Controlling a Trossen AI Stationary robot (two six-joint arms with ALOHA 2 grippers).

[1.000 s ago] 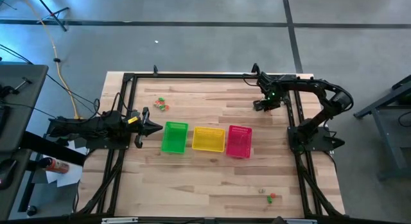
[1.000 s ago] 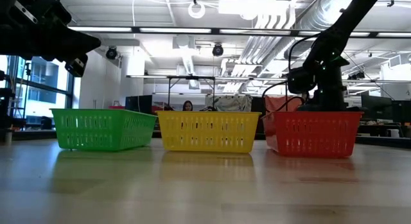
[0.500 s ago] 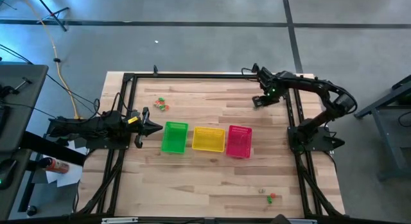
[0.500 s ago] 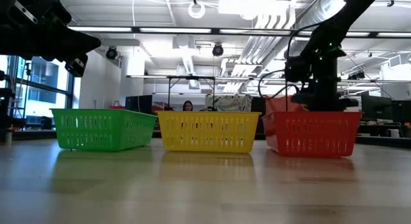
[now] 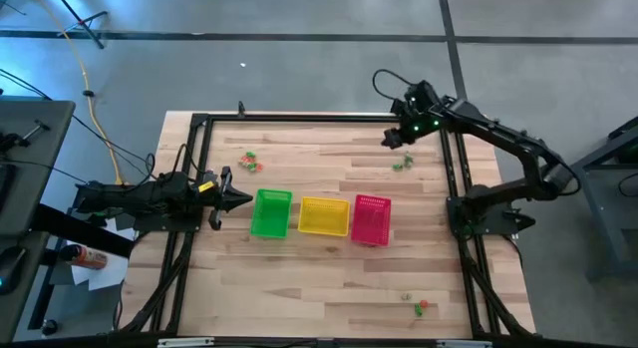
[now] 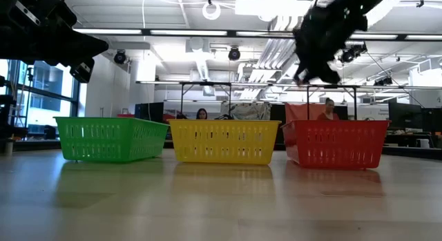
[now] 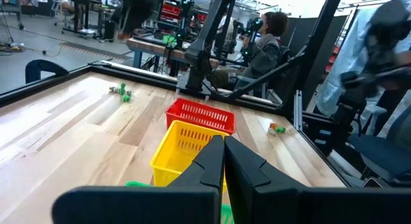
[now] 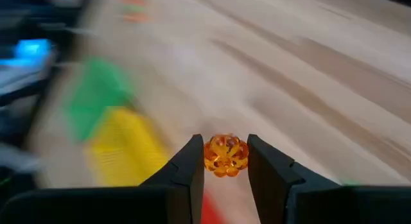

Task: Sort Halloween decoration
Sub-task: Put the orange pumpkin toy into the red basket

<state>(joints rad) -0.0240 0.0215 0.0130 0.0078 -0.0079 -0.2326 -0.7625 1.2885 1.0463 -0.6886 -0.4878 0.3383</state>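
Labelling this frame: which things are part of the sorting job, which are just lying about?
Job:
- orange trinket in right claw
- green trinkets
- trinkets by green basket
- trinkets at near edge
- green basket, yellow basket, pink basket

Lying about:
- yellow cable

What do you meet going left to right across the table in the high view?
Left gripper → green basket → yellow basket → pink basket → right gripper, raised, holding an orange trinket.

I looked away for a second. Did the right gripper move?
Yes. The right gripper, holding an orange trinket, lifted off the table and swung toward the table's far rail, away from the pink basket.
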